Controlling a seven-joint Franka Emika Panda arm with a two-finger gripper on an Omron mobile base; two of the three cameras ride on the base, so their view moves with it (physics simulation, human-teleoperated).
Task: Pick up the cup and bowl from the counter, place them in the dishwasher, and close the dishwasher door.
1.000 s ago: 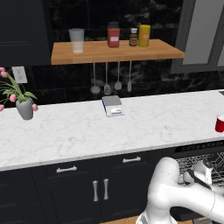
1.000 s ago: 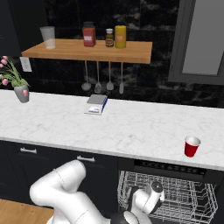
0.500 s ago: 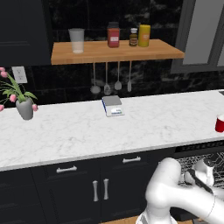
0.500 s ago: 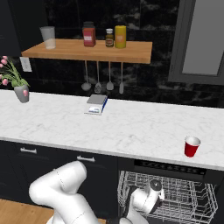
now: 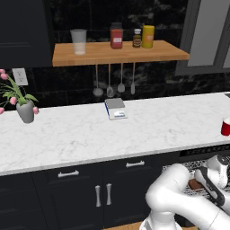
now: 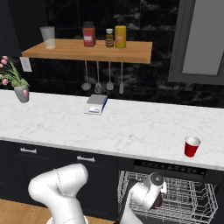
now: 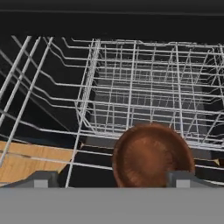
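Since the earlier frames the arm has been shifted only slightly inside the dishwasher [image 6: 205,175], and nothing on the worktop [image 5: 134,130] has been moved. In the hand view the claw [image 7: 111,178] is seen with its two dark tips spread wide apart, the bowl [image 7: 152,155] lying between them and nearer the right tip; whether that tip touches the bowl's rim cannot be told. The bowl is seen from its hollow brown inside, resting in the silver wire rack [image 7: 131,92], and a small brown patch of it is shown beside the wrist in the left base view. The arm is folded low, its elbow bent in front of the navy cabinets [image 5: 85,193] and its wrist reached down into the rack below the worktop's edge. The cup [image 6: 191,146] is left upright on the worktop near its front edge, above the dishwasher and well apart from the scale [image 6: 96,104]. Open rack space is seen behind the bowl, and wooden floor [image 7: 26,159] shows through the wires to the left.
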